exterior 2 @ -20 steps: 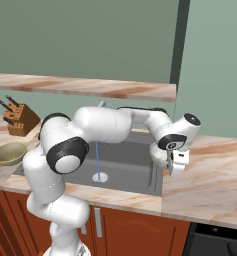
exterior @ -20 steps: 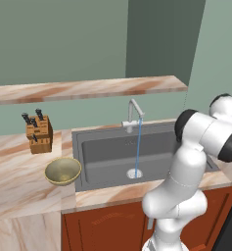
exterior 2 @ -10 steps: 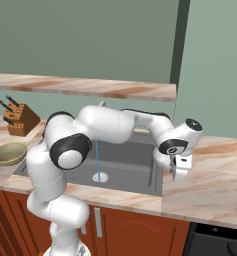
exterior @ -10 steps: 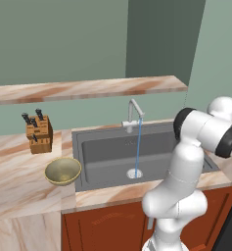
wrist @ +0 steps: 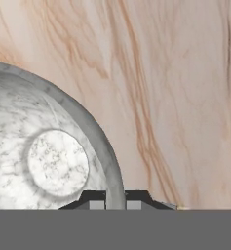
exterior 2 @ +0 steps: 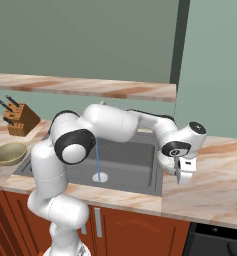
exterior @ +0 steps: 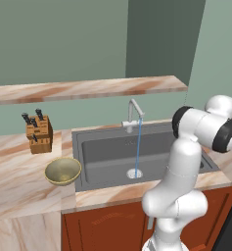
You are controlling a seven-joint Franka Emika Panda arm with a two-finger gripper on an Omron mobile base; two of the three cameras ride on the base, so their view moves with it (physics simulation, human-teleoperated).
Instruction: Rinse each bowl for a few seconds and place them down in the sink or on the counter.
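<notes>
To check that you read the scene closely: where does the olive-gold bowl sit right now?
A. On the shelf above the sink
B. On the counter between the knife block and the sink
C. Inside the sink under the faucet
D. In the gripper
B: the olive-gold bowl rests on the counter, in front of the knife block and just left of the sink.

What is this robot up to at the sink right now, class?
The arm reaches across to the counter right of the sink, where its gripper is shut on the rim of a pale grey bowl. Whether the bowl rests on the counter or hangs just above it is unclear. Water runs from the faucet into the basin. An olive-gold bowl sits on the counter left of the sink, near the knife block.
</notes>
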